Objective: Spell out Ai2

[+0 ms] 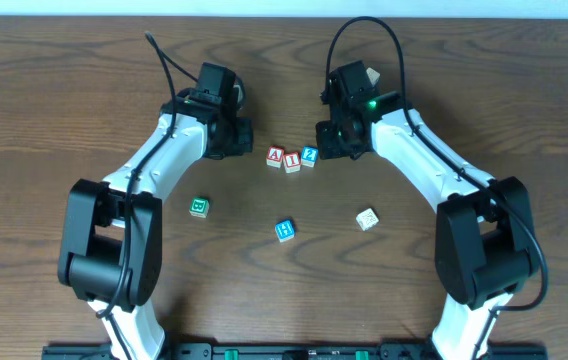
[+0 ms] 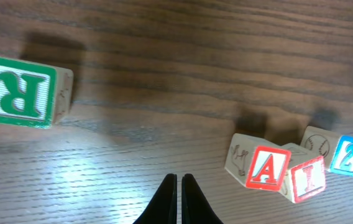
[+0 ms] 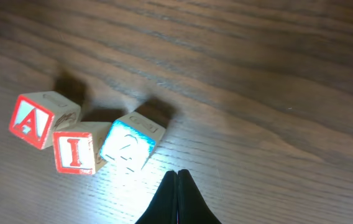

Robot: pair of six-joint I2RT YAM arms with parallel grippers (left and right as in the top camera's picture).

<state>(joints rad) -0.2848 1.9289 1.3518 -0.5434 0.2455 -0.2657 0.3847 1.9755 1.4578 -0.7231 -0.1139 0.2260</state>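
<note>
Right gripper [image 3: 178, 176], closed, sits just beside 2 block [image 3: 128, 144].

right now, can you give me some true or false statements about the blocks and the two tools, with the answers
1. The A block, I block and 2 block sit side by side in that order. True.
2. The left tool is shut on the green block. False: it is shut on nothing, and the green block lies apart from it.
3. The right tool is shut and holds nothing. True.
4. The blue block is part of the row. False: it lies alone, apart from the row, on the side nearer the arm bases.
</note>
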